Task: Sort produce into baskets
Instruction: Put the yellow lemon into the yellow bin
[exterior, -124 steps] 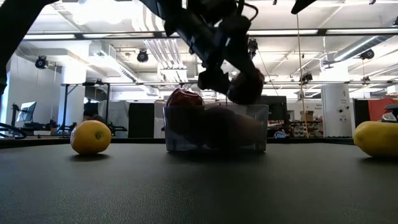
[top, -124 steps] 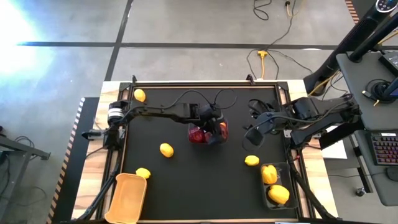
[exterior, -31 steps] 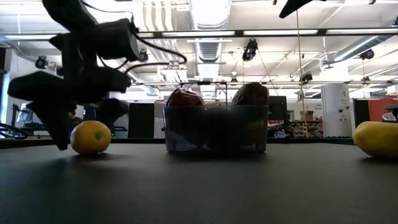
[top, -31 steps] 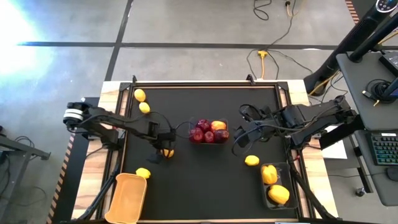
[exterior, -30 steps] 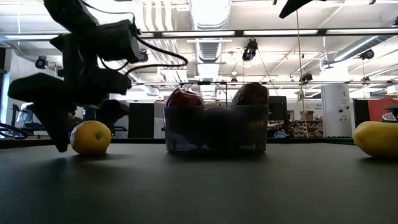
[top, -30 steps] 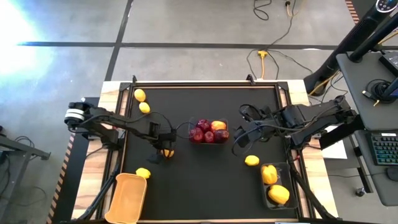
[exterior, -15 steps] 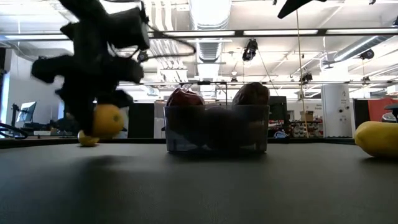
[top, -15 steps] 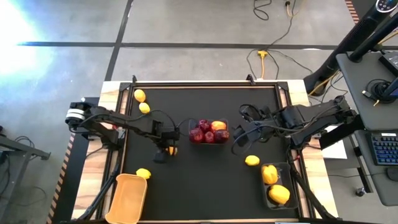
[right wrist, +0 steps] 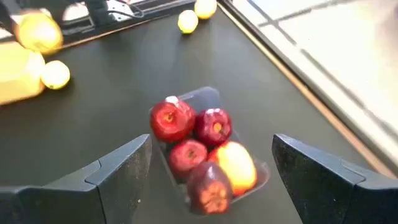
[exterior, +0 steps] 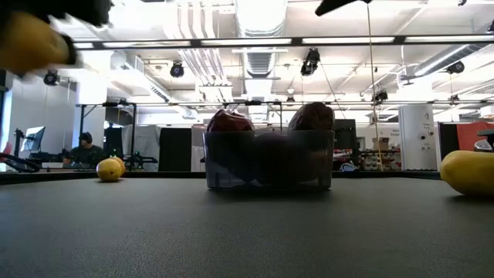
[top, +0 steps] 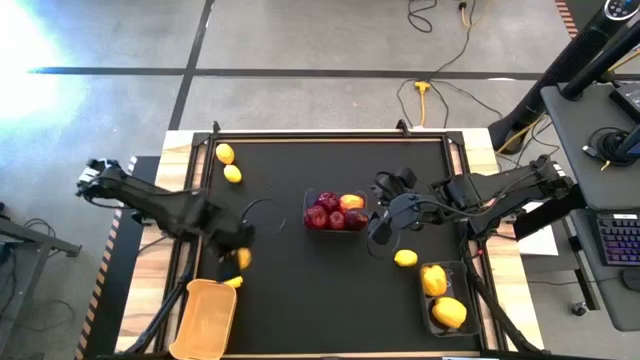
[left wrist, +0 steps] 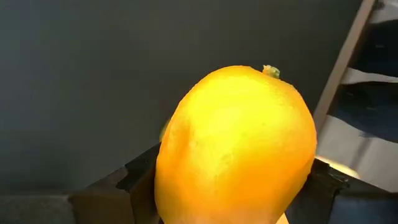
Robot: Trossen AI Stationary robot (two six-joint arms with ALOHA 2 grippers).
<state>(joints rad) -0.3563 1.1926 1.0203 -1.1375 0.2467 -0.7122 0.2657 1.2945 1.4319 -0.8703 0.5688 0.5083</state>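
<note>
Left gripper (top: 240,258), jaws clamped on a lemon (left wrist: 236,149), carries it clear of the bench (top: 300,300) near the yellow-orange bin (top: 205,318), its likely destination. Right gripper (top: 378,228), jaws apart and empty, hovers beside the clear bin (top: 335,196) of red fruits.

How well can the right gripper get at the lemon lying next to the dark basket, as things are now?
Probably yes. The right gripper hangs open just beyond the loose lemon by the dark basket, and bare mat lies between them. The clear basket sits off to the side.
</note>
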